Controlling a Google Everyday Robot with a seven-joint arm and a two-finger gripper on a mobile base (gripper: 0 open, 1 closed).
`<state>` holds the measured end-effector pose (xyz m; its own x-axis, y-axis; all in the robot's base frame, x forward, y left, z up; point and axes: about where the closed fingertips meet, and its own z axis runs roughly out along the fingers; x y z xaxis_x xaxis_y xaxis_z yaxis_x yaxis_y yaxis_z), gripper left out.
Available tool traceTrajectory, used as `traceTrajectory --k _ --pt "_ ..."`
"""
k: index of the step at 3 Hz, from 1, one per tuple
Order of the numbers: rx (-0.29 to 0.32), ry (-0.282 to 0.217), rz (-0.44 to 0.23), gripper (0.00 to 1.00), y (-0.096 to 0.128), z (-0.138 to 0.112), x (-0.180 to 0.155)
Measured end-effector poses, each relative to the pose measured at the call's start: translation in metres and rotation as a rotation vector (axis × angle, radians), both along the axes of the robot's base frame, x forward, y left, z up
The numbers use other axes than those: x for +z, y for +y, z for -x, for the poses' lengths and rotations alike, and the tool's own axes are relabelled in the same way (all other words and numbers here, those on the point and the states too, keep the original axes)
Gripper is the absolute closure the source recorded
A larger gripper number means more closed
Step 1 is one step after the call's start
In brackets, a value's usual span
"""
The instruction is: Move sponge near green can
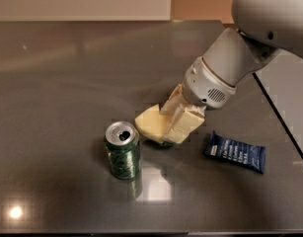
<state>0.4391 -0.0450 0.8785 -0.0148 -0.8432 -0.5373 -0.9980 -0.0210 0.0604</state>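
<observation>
Looks nearly done; releasing the sponge [150,122] from between the opening fingers of the gripper [174,130], down low, just beside the green can [122,151] but not touching; only left: finish letting go.

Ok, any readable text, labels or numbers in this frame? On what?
None legible.
The dark blue snack wrapper: pale lettering, too blurred to read.
The green can: pattern only, no readable brand.
The gripper, opening around the sponge beside the can: no markings visible.
</observation>
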Motion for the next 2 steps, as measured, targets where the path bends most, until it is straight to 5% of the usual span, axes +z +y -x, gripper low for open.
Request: traceTrajectory --k 1,2 --pt "0.013 0.013 -0.016 0.14 0.0068 0.0033 -0.0011" --pt "0.022 0.022 -0.025 0.00 0.0100 0.0042 -0.0029"
